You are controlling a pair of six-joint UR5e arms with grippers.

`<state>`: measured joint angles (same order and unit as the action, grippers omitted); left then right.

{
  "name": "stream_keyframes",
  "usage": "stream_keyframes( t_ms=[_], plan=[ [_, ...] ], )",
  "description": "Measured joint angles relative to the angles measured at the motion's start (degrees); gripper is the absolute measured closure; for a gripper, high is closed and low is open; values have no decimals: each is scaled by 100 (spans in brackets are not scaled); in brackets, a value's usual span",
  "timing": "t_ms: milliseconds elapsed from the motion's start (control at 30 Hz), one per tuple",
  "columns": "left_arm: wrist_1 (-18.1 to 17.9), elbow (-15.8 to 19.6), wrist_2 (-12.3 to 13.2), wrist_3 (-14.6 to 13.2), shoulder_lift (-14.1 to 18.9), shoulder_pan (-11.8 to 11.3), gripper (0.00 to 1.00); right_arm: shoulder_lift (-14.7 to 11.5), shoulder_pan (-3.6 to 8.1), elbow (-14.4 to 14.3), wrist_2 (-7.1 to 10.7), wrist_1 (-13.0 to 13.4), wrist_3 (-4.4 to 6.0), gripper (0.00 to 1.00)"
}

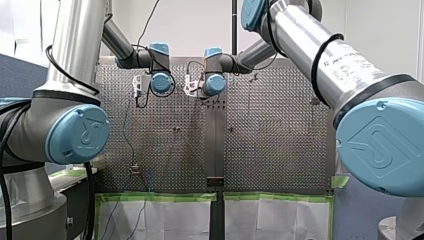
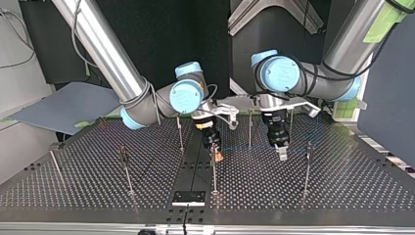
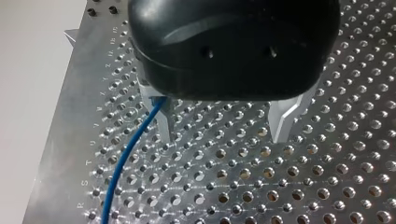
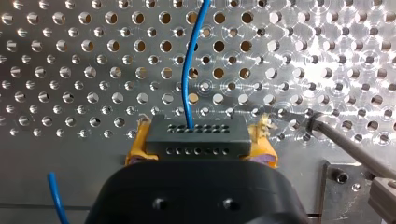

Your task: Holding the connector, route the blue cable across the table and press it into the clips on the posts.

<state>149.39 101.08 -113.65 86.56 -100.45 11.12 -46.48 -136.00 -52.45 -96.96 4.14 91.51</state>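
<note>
The yellow-padded right fingers (image 4: 135, 150) clamp the dark rectangular connector (image 4: 196, 137) low over the perforated metal counter (image 4: 56, 154), so its thin blue cable (image 4: 187, 79) runs free ahead. The metal left fingers (image 3: 282, 119) stand spread, cable just beside one, likely to guide it.

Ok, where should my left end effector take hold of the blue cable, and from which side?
Probably the stretch of blue cable leading from the connector that my right end effector clamps. It seems to run roughly level above the table, so my open left end effector should come down from above, fingers straddling it.
</note>
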Motion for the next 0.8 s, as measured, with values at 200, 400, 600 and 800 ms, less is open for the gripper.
stream_keyframes(
  t_ms=[200,400,600,800],
  plan=[
    [-34,-6,-83,49,12,6,64,1,1,0,1,0,0,100],
    [-63,-25,-204,68,31,21,100,1,5,0,0,-2,-8,100],
    [-42,-27,-278,92,40,54,100,2,14,-1,6,-10,-10,100],
    [76,-13,-284,172,44,105,100,2,24,-7,16,-22,-10,100]
  ],
)
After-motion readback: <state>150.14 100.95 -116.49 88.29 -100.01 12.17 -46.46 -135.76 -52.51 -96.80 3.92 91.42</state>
